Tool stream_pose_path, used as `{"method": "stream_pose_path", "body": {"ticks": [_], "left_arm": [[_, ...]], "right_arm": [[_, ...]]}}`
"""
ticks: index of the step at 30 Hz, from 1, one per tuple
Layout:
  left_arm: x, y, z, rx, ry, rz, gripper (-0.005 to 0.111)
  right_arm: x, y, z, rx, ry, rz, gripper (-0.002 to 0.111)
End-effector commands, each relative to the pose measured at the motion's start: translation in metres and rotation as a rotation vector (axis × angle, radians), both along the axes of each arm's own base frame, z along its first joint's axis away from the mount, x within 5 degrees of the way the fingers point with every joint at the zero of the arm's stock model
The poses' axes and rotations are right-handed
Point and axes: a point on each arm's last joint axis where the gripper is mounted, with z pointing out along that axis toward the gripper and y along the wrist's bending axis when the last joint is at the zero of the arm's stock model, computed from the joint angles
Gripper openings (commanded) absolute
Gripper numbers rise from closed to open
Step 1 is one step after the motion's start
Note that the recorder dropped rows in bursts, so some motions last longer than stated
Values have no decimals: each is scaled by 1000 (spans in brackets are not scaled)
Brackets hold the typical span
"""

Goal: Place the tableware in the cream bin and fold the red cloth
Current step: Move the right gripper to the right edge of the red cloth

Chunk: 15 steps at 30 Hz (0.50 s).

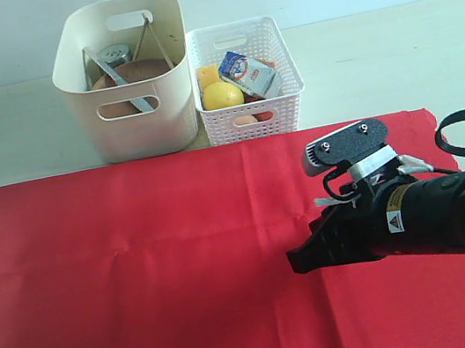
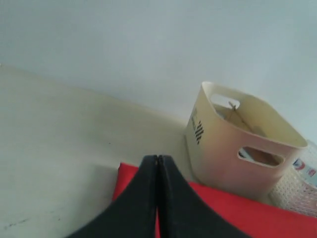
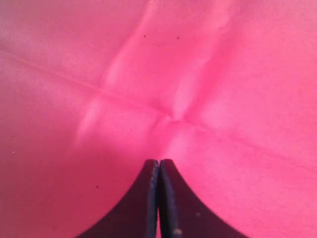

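Our right claw (image 1: 305,258) hovers over the red cloth (image 1: 141,270), jaws pressed together on nothing, a pucker just ahead; our left claw (image 2: 157,158), closed and empty, sits near the cloth's corner. Beyond both, the cream bin (image 1: 131,128) holds the tableware (image 1: 135,72), so we judge folding comes next.

i've got the red cloth (image 1: 141,270) lying flat, unfolded; plate (image 1: 142,71), cup (image 1: 116,53), chopsticks (image 1: 160,47) sit inside the cream bin (image 1: 141,134).

Soft, even light fills every view with only faint shadows, the cloth (image 1: 141,270) glowing oversaturated and washing to pink in the slightly blurred right wrist view, the bin (image 2: 237,144) hazy in the left.
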Motion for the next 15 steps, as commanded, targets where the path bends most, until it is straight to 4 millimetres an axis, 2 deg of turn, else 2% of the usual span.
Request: {"method": "stream_pose_path", "body": {"ticks": [1, 7, 9, 11, 15], "left_arm": [[15, 0, -11, 10, 163, 4, 0], [47, 0, -25, 21, 455, 4, 0], [60, 1, -32, 39, 549, 2, 5], [74, 2, -39, 45, 609, 12, 17], [102, 3, -52, 54, 698, 31, 51]], "right_arm": [[0, 1, 0, 4, -6, 6, 0], [-1, 0, -1, -1, 2, 6, 0], [-1, 0, -1, -2, 3, 6, 0], [-1, 0, -1, -2, 3, 6, 0], [-1, 0, -1, -2, 3, 6, 0]]}}
